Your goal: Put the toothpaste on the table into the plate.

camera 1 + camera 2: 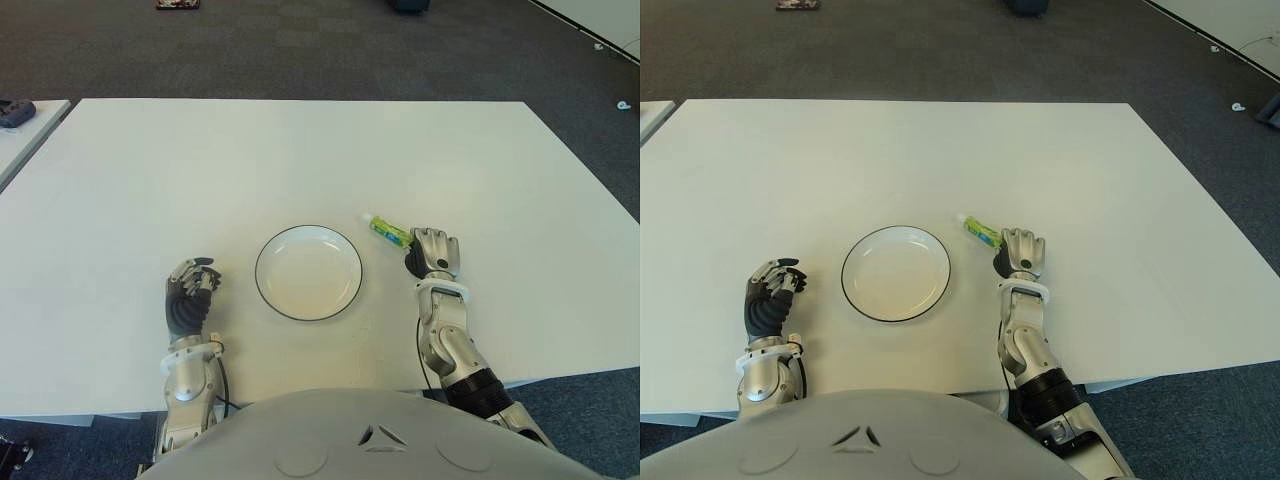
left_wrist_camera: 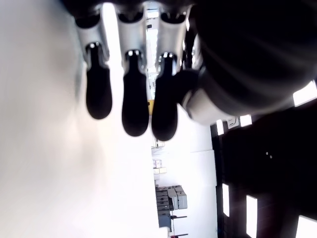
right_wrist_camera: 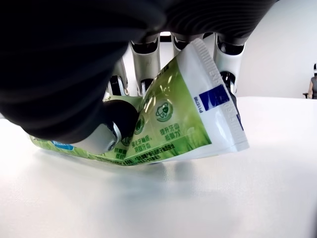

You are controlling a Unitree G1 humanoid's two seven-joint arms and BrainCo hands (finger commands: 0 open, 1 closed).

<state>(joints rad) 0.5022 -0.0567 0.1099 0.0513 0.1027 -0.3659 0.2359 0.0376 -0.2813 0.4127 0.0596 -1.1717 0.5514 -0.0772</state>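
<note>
Table [image 1: 300, 160]: a wide white top with dark carpet around it, carrying everything below.
Plate [image 1: 308, 272]: white with a thin dark rim, sitting on the table near the robot's edge, between the two hands, with nothing in it.
Right hand [image 1: 430, 252]: just to the right of the plate, palm down, fingers and thumb closed around the toothpaste; the wrist view shows the thumb pressed against the tube from one side and the fingers behind it.
Left hand [image 1: 190, 293]: to the left of the plate and apart from it, fingers curled in and holding nothing.
Toothpaste [image 1: 388, 231]: a green and white tube, caught at its flat end in the right hand, its capped end poking out up and left toward the plate's far-right rim; it is low over the table, outside the plate.
</note>
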